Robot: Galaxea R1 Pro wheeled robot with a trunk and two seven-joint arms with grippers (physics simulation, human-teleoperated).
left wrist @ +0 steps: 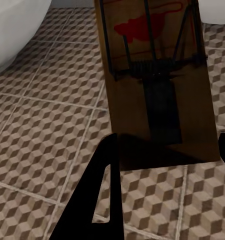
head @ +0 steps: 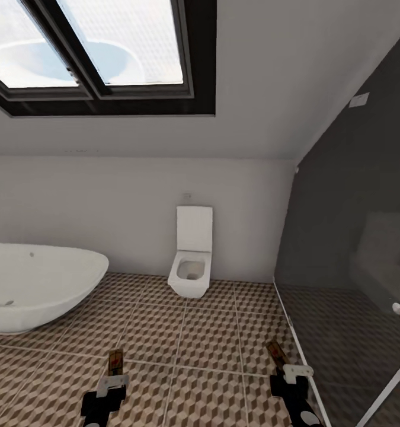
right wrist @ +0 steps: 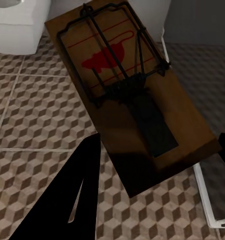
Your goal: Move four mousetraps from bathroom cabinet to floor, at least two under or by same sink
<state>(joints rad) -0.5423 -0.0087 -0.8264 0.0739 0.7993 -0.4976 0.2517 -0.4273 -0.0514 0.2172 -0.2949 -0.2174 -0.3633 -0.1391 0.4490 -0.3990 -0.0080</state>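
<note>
Open bathroom floor (head: 205,350) runs ahead toward 12 o'clock. Bathtub (head: 34,284) blocks at 10 o'clock. Toilet (head: 191,261) stands against the far wall at 12. Dark glass shower screen (head: 354,267) closes off 2 to 4 o'clock.

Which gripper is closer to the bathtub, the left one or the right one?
Left. The left gripper, holding a mousetrap, is nearer to the bathtub; the right gripper is further away, by the shower glass.

floor (head: 211,338): brown-beige-grey cube tiles | mousetraps (left wrist: 157,80): brown wood, red mouse print | toilet (head: 192,261), bathtub (head: 34,284): white
</note>
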